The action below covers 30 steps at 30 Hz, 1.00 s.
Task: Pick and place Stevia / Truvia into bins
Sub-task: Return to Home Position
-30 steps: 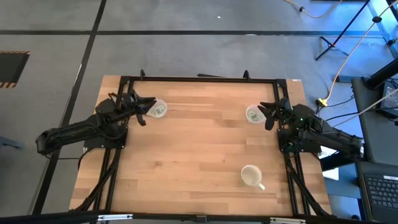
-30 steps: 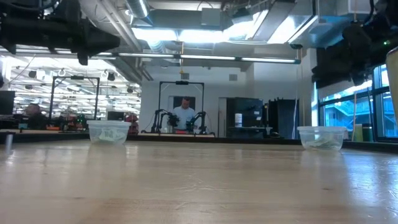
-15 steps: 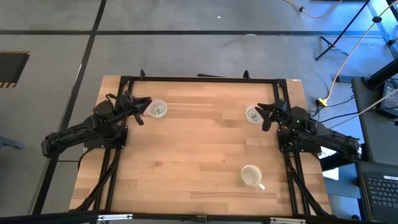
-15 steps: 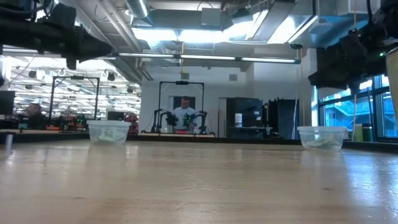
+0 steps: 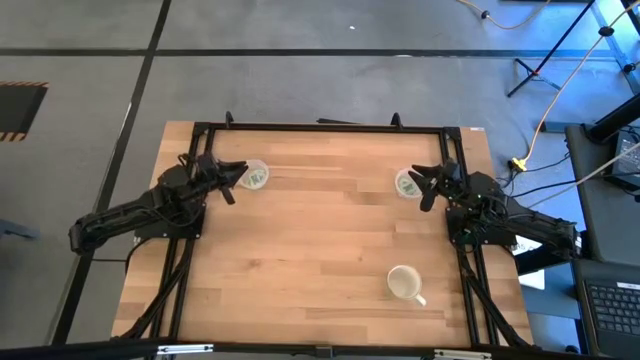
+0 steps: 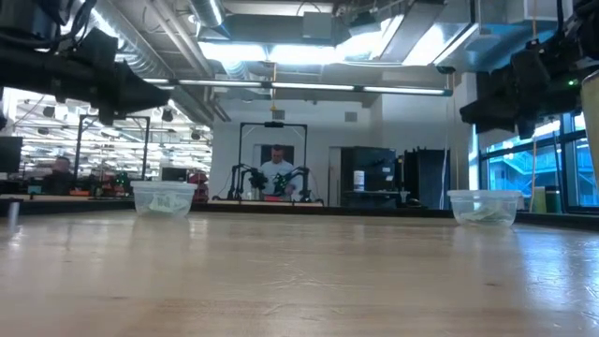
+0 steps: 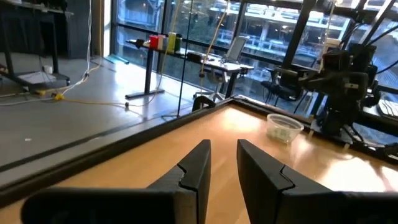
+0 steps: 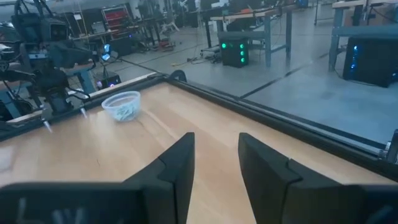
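Two clear cups stand on the wooden table. The left cup and the right cup each hold white-and-green Stevia packets. I see no packets lying loose on the table. My left gripper hovers open just left of the left cup, above the table. My right gripper hovers open just right of the right cup. Both are empty.
An opaque white mug with a handle stands toward the table's near right. The wide middle of the table is bare wood. A black frame runs along the far edge. Beyond the table, a person stands at another robot station.
My left gripper has sunk lower. My right gripper has stayed beside the right cup. The cups have stayed where they were.
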### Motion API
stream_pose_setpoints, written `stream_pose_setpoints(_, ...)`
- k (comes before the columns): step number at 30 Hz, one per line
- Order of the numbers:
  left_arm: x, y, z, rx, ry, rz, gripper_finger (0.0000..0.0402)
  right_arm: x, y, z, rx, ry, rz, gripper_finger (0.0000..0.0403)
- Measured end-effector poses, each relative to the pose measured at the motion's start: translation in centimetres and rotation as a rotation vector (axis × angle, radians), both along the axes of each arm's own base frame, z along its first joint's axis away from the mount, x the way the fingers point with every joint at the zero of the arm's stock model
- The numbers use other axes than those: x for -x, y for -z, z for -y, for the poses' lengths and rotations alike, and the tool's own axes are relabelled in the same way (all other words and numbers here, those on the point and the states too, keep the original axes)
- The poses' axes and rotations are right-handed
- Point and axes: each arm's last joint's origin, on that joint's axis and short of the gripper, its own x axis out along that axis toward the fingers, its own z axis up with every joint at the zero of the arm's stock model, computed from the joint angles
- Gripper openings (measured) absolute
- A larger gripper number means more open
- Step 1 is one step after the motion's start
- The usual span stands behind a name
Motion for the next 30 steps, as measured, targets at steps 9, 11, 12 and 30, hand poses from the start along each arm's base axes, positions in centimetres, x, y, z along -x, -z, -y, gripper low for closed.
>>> stream_pose_setpoints(9, -0.2, 1.3, -0.1, 0.030, -0.019, -0.015, 0.0072, 0.0, 0.0, 0.0, 0.000, 0.000, 0.000, 0.0127)
stream_pose_setpoints(11, -0.2, 1.3, -0.2, 0.018, -0.022, 0.001, 0.0072, 0.0, 0.0, 0.0, 0.001, 0.000, -0.002, 0.0127)
stream_pose_setpoints(12, -0.2, 1.3, -0.2, 0.010, -0.022, 0.000, 0.0072, 0.0, 0.0, 0.0, 0.002, 0.000, -0.006, 0.0127)
stream_pose_setpoints(30, -0.3, 1.4, -0.2, 0.000, -0.016, -0.011, 0.0072, 0.0, 0.2, 0.0, -0.006, 0.000, -0.025, 0.0127)
